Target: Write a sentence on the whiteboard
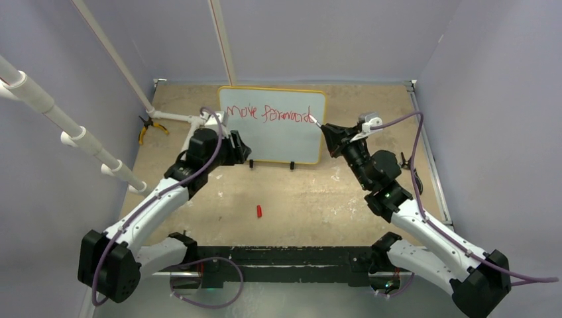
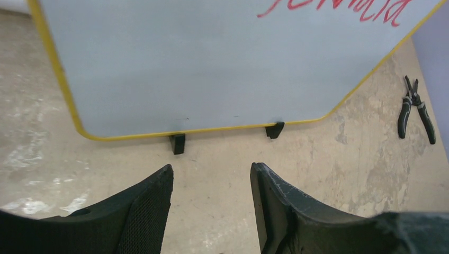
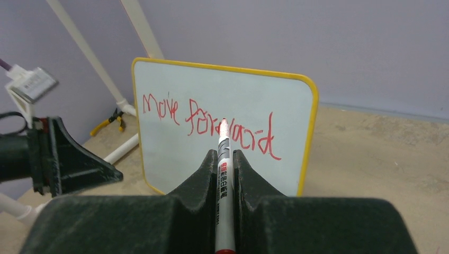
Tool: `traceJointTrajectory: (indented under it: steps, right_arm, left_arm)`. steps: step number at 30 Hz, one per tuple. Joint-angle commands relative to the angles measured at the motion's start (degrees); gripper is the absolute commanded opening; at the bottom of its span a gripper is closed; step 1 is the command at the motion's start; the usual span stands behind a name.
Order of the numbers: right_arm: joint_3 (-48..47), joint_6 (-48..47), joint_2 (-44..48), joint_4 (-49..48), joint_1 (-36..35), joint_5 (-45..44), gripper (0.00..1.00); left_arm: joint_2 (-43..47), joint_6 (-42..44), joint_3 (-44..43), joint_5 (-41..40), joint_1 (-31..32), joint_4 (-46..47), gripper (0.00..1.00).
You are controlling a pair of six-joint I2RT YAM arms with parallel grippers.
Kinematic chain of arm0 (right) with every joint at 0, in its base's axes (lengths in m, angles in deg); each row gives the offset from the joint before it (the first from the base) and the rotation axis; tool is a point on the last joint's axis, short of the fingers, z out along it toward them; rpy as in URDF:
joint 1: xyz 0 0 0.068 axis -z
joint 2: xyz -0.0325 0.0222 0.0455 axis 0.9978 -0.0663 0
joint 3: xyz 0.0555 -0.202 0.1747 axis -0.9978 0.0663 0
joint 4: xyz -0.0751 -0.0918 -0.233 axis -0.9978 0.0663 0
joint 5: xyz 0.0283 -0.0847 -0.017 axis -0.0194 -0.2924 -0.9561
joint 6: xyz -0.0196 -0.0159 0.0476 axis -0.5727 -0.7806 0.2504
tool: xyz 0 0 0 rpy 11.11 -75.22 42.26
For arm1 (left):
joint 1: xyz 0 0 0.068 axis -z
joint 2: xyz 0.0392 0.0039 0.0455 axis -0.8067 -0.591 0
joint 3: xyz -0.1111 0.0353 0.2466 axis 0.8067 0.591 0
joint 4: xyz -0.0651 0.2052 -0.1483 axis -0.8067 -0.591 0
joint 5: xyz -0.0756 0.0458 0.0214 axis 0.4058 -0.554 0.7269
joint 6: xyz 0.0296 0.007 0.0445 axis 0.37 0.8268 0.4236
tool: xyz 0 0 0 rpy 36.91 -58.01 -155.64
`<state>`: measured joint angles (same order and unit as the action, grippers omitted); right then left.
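A small red marker cap lies on the table between the two arms, nearer than the board. Beyond it the left gripper sits low, jaws spread with nothing between them. It faces the bottom edge of the whiteboard near its left black foot and is not touching it.

The right gripper is pinched tight on a white-barrelled red marker that points at the board. From above, the tip sits at the board's right side, just by the last letter. Whether it touches the surface cannot be told.

The whiteboard stands upright at the far middle of the table, and the sentence so far reads "Move forward" in one red line along its upper part. Black-handled pliers lie to the board's right, and yellow-handled pliers lie to its left.
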<state>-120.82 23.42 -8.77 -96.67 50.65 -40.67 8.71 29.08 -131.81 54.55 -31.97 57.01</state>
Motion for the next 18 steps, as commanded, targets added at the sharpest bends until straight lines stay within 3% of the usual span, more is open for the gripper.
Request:
traceJointTrajectory:
  steps: [1, 9, 18]
  right_arm:
    - [0.8, -0.9, 2.0, -3.6, 0.2, 0.9, 0.00]
    - [2.3, -0.3, 4.1, -3.7, 0.2, 0.0, 0.00]
    - [3.1, 0.1, 3.6, -4.6, 0.2, 0.3, 0.00]
  left_arm:
    - [-4.3, -4.4, 0.6, -7.7, 6.6, 4.3, 0.54]
    - [-12.2, -6.2, 1.2, -17.3, 17.1, 7.7, 0.54]
    - [-20.2, -8.4, 1.7, -18.4, 19.5, 15.3, 0.52]
